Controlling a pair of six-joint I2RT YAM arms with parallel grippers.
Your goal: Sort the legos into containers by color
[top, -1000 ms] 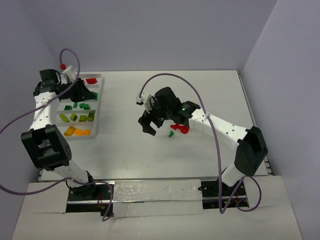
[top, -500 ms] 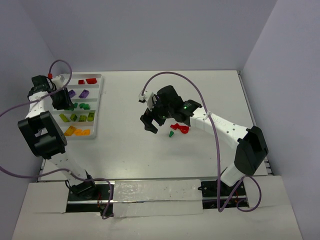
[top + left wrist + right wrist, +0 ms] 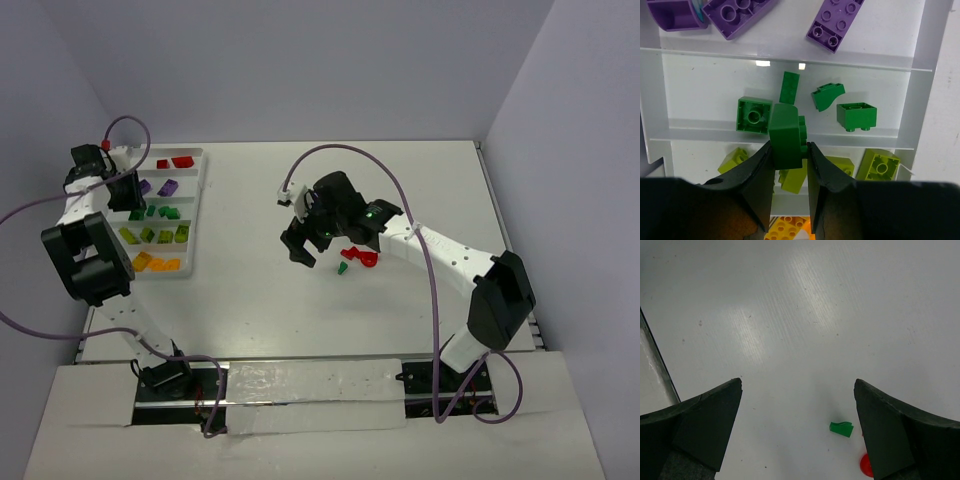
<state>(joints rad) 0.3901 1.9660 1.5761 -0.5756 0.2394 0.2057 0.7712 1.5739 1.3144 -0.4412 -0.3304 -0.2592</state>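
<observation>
White desk (image 3: 250, 290), matte. At left edge: flat white tray (image 3: 190, 205) with compartments. Right of centre, loose: small green lego (image 3: 343, 268), just beside a red lego (image 3: 366, 259).

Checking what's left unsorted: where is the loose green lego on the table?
In the top view, the green lego lies centre-frame beside a red lego, right of the open right gripper.

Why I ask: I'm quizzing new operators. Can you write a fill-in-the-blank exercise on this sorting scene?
1. The left tool grips a brick coloured dark ____.
2. In the left wrist view, the tray has a top compartment holding bricks coloured ____.
3. The right tool hangs over the table, its jaws wide ____.
4. Beside the loose green piece lies a second piece coloured ____.
Missing words: green; purple; open; red.
</observation>
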